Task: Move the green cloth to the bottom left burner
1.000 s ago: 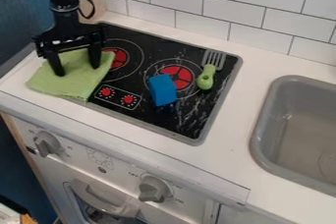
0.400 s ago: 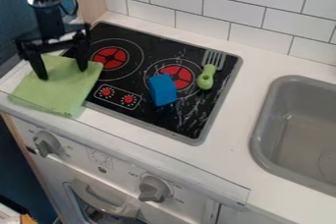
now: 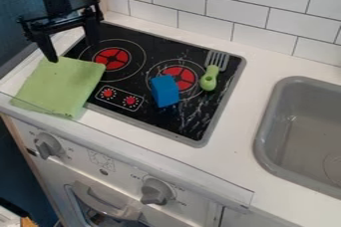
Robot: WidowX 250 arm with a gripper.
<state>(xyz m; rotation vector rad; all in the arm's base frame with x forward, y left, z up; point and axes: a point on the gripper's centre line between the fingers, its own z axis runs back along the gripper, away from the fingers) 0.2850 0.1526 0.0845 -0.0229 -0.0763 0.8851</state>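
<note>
Apparently the tool [image 3: 73, 52] hangs wide open by the back edge of the green cloth [image 3: 59, 87] — which lies frontward on the tabletop [image 3: 230, 144], seemingly lapping the cooktop [image 3: 160, 42].

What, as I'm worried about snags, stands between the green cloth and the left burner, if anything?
Nothing visible does. The green cloth has one corner lapping over the outer ring of the left burner. The blue block and the toy fork sit to that burner's right, outside the gap.
</note>
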